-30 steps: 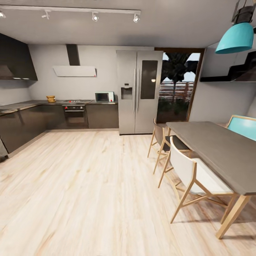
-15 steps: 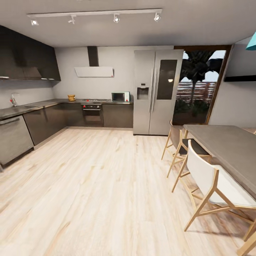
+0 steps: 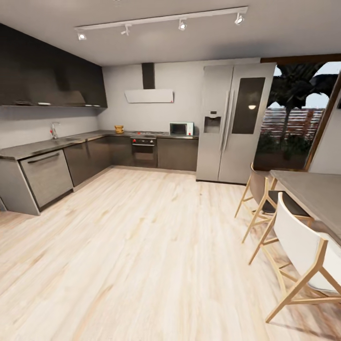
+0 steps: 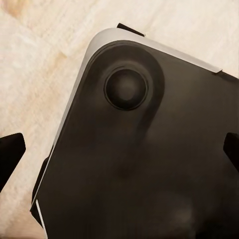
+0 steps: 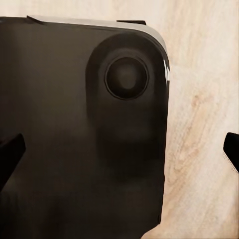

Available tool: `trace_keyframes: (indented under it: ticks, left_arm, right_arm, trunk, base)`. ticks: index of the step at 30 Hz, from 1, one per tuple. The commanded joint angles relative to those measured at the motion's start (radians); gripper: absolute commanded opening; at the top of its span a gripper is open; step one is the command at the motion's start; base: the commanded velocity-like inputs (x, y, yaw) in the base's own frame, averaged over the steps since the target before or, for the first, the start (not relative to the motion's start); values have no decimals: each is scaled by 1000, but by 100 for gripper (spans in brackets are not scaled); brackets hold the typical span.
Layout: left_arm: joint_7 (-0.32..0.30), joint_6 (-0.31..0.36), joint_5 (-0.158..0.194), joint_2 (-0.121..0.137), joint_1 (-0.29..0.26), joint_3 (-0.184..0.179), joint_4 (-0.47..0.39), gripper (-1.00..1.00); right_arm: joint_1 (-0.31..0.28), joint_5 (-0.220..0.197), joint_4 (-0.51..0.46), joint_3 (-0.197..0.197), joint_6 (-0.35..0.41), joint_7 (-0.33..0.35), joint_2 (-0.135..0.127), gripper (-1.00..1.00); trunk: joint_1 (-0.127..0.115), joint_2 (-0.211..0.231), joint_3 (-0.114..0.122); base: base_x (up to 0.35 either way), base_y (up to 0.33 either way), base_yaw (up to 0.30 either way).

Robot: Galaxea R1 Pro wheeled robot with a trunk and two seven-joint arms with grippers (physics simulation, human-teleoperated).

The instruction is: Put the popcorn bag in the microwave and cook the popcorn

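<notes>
Head view, microwave (image 3: 181, 128) beside fridge (image 3: 232, 123), chairs (image 3: 303, 246) nearer

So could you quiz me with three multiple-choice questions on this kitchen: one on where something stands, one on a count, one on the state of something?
1. Where does the microwave stand?
A. on the countertop beside the fridge
B. on the dining table
C. on the floor

2. How many spotlights hang on the ceiling track?
A. two
B. four
C. six

3. What state is the microwave door in?
A. wide open
B. taken off
C. closed

Answers: 1 A, since the pale box sits on the worktop just left of the fridge. 2 B, since four small lamps show along the rail. 3 C, since its dark front lies flush with the body.
</notes>
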Motion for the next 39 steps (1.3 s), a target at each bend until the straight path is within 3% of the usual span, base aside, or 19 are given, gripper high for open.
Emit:
trace_keyframes:
  ticks: [1,16,25,39]
  left_arm:
    - [0,-2,1,0,0,4,0,100]
    - [0,-2,-1,0,0,2,0,100]
    - [0,0,-1,0,0,0,0,100]
    - [1,3,0,0,0,1,0,100]
  right_arm:
    - [0,0,0,0,-4,-2,0,100]
    - [0,0,0,0,-5,-2,-1,100]
    - [0,-2,0,-1,-3,-2,-5,100]
    - [0,0,0,3,-1,-1,-6,100]
  trunk:
    - [0,0,-1]
    - [0,0,-1]
    - [0,0,-1]
    - [0,0,-1]
  base:
    - [0,0,286]
    - [0,0,266]
    - [39,0,28]
    - [305,0,0]
